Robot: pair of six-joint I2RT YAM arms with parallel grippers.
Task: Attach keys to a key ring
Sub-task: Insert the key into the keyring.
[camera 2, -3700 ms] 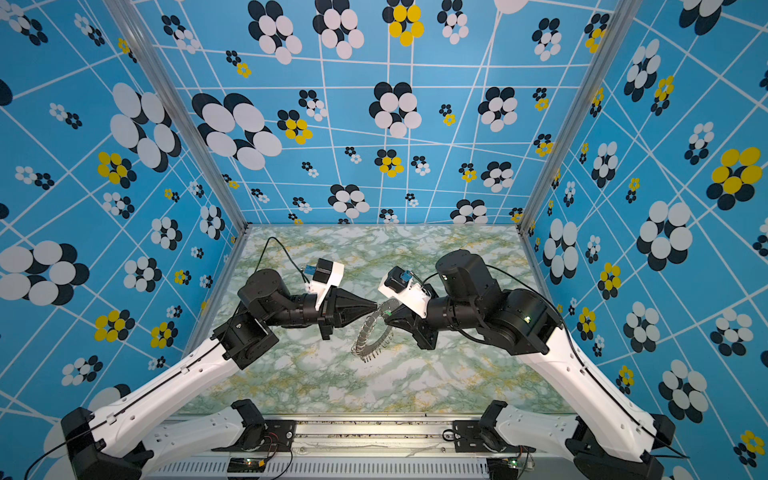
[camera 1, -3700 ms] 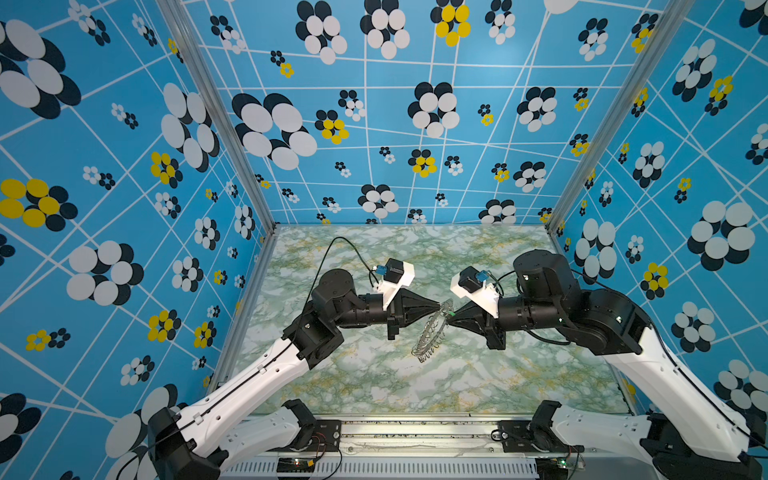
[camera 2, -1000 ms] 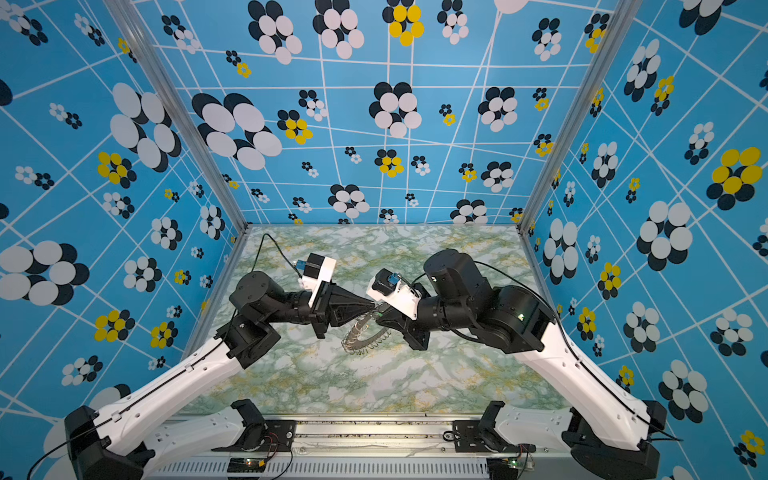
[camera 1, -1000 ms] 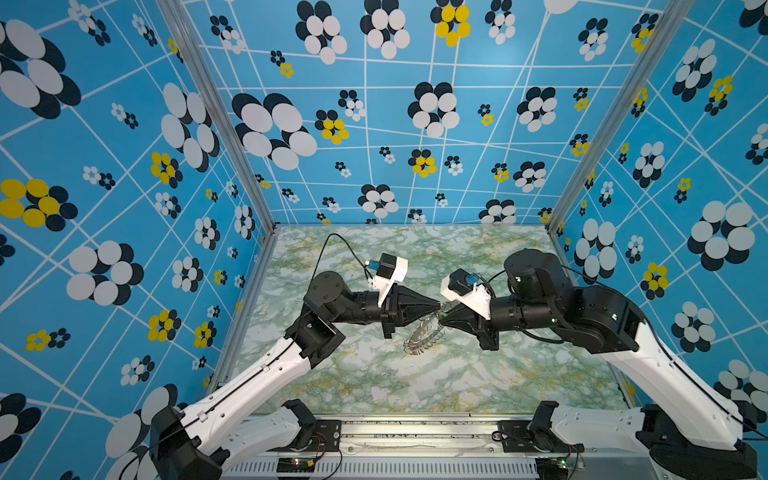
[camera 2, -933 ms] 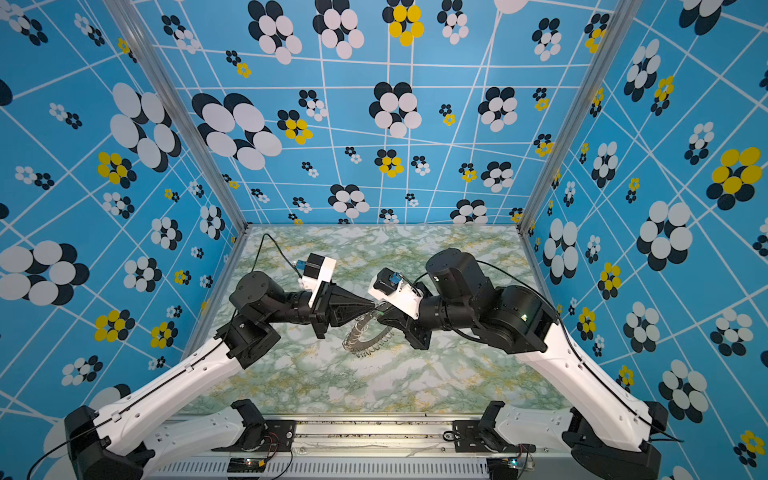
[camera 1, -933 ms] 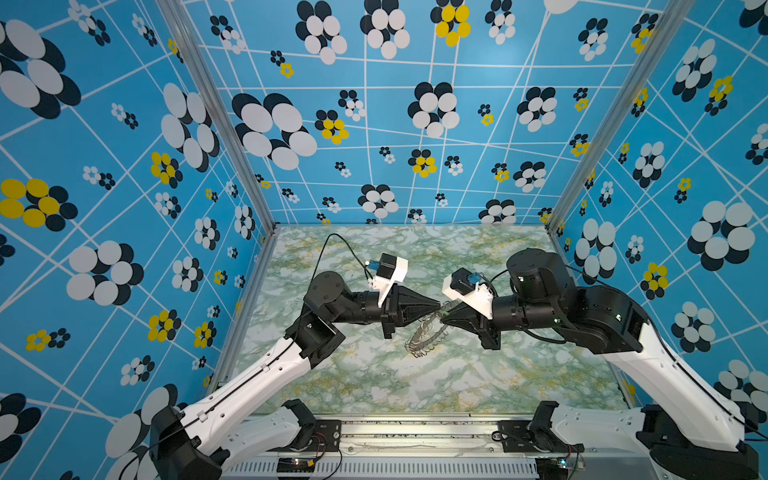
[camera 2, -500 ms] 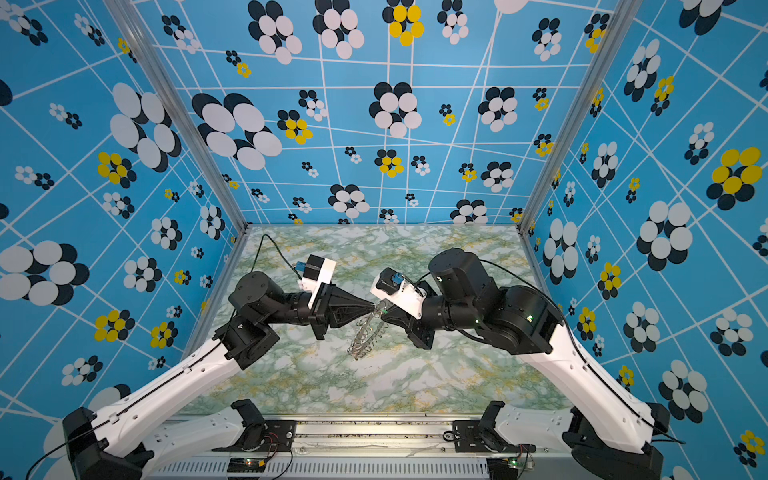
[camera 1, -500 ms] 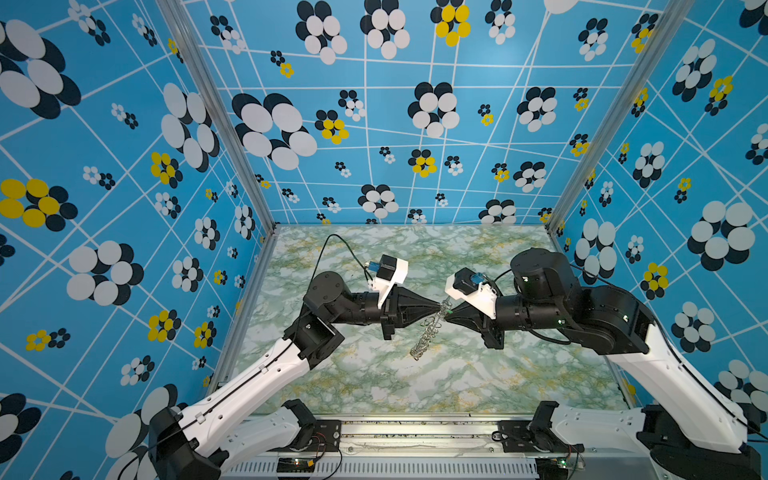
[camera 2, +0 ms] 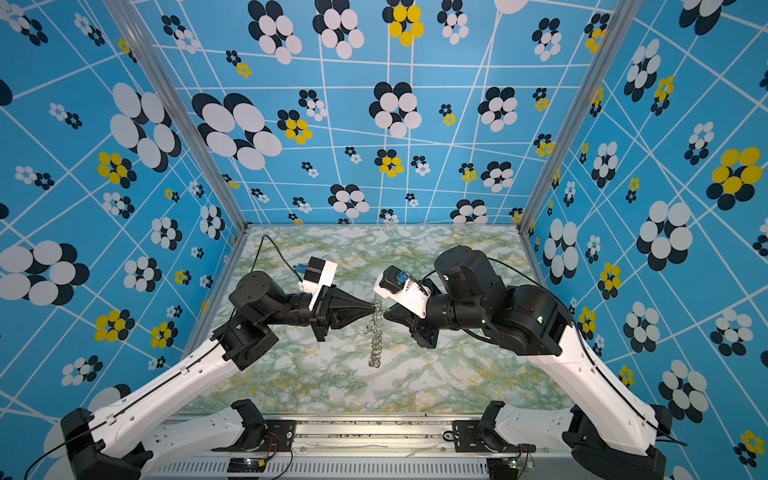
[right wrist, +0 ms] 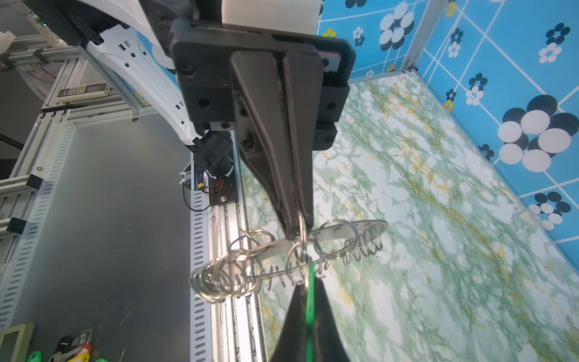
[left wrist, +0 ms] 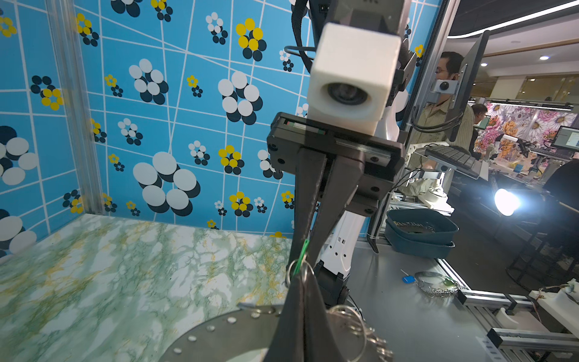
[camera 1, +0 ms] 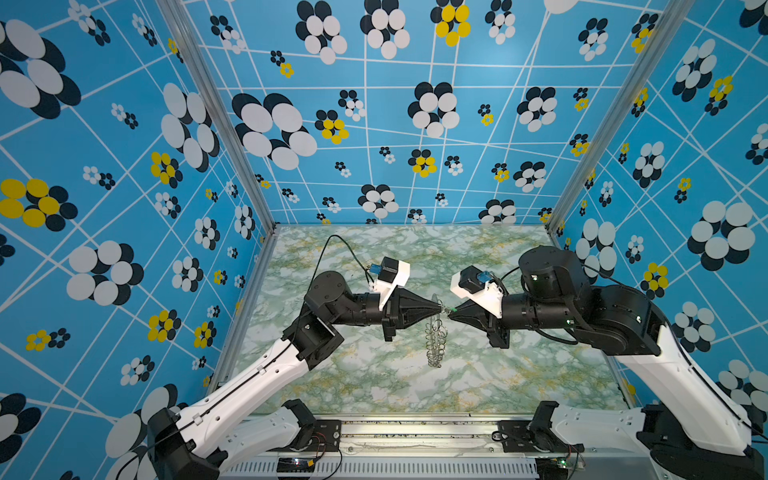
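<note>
Swung upright since before, the key ring (camera 1: pixel 435 336) hangs below the left jaws clamped on its edge; right jaws, clamped on the green tag (right wrist: pixel 310 291) alongside, should thread slowly.

I am seeing no word, number, brand or sign that I can read in any view. The small keypad box (right wrist: pixel 82 91) on the metal frame is showing rows of tiny keys, too small for me to make out. The screen (left wrist: pixel 567 138) beyond the open side is glowing, but whatever is on it is blurring into pale lines.
</note>
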